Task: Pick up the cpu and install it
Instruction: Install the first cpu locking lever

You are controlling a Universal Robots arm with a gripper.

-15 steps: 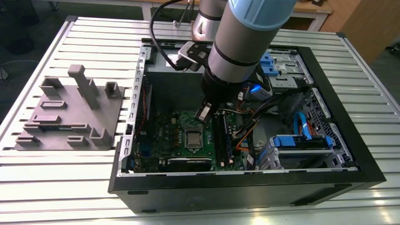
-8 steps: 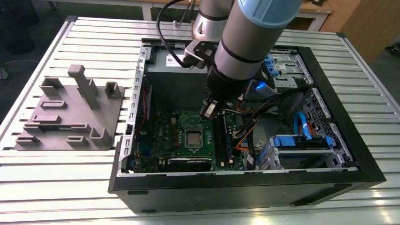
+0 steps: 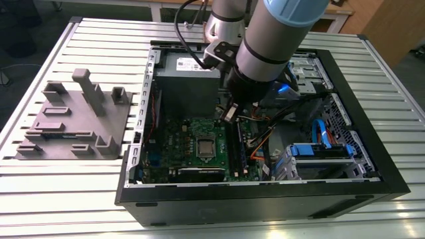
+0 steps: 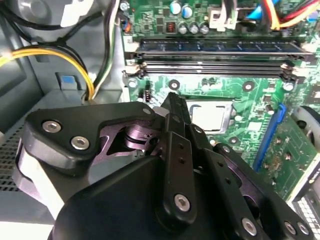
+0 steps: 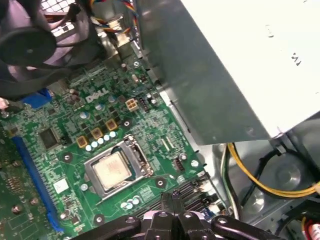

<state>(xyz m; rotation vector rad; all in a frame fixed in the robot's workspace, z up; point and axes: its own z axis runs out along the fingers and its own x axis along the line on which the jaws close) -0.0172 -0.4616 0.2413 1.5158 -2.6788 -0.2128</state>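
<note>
The cpu (image 3: 206, 146) lies flat in its socket in the middle of the green motherboard (image 3: 174, 144), inside the open computer case. Its silvery top shows in both wrist views, framed by the metal socket bracket: cpu (image 4: 210, 115), cpu (image 5: 111, 169). My gripper (image 3: 230, 113) hangs above the board, a little to the exterior view's right of the cpu and over the memory slots (image 4: 215, 57). Its black fingers (image 4: 173, 107) are pressed together with nothing between them, and their tips (image 5: 170, 198) point down at the board beside the socket.
The grey power supply box (image 3: 186, 79) stands close behind the gripper. Yellow and black cables (image 4: 60, 55) run past it. A fan (image 5: 30, 45) and a blue card slot (image 5: 30, 170) flank the socket. Drive bays (image 3: 319, 149) fill the case's right side. A grey fixture (image 3: 73, 119) sits on the slatted table.
</note>
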